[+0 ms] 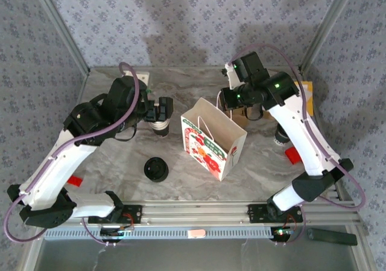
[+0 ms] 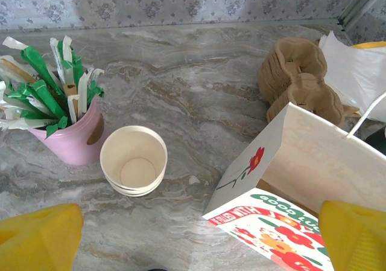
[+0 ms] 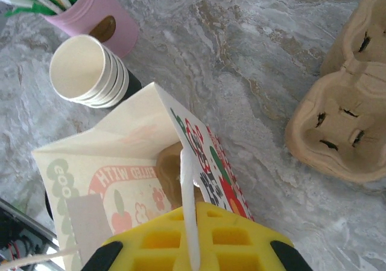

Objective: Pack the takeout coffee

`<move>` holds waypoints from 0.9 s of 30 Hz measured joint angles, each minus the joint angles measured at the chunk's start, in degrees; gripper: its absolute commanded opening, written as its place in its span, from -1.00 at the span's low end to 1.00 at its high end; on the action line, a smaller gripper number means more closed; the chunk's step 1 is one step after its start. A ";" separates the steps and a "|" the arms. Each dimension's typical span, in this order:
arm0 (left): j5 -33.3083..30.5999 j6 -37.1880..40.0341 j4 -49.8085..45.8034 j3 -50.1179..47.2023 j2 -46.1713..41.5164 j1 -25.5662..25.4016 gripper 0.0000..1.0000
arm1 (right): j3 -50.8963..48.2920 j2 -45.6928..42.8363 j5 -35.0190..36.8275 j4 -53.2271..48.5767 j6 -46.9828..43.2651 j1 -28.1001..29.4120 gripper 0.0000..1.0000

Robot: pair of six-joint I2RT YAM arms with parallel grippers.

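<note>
The white paper bag (image 1: 212,143) with red flower print stands open in the middle of the table. My right gripper (image 3: 194,229) is above its far rim, shut on the bag's white handle (image 3: 188,180). To the bag's left, my left gripper (image 2: 196,250) hangs wide open with nothing between its yellow fingertips (image 2: 37,235), well above and short of the stack of lidless cups (image 2: 133,160). A small pale cup with a dark top (image 1: 280,137), the takeout coffee as far as I can tell, stands at the right, half hidden under my right forearm.
A pink cup of green packets (image 2: 67,129) stands beside the cup stack. Brown cardboard cup carriers (image 3: 344,114) lie behind the bag. A pile of black lids (image 1: 155,168) sits in front left of the bag. A metal frame rail (image 1: 193,213) runs along the near edge.
</note>
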 measured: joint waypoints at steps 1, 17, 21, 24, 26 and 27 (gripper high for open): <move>0.55 -0.04 0.00 0.00 0.00 0.35 0.99 | 0.00 0.22 -0.02 0.48 0.81 -0.37 -1.00; 4.22 -0.48 -0.46 4.28 1.57 1.09 0.99 | -9.86 -2.73 3.28 11.43 12.98 -6.51 -0.74; 4.55 -0.48 -0.50 4.72 2.27 1.09 0.99 | -9.94 -2.95 3.32 11.45 12.79 -6.27 -0.40; 5.07 -0.50 -0.94 5.07 2.54 1.11 0.99 | -9.51 -3.65 3.08 10.73 11.72 -6.05 -0.23; 5.29 -0.50 -1.42 5.81 2.91 1.09 0.99 | -7.98 -3.89 2.80 9.38 10.69 -6.03 -0.13; 5.38 -0.50 -1.64 6.19 3.06 1.11 0.99 | -7.10 -3.93 2.64 8.79 10.25 -5.95 -0.09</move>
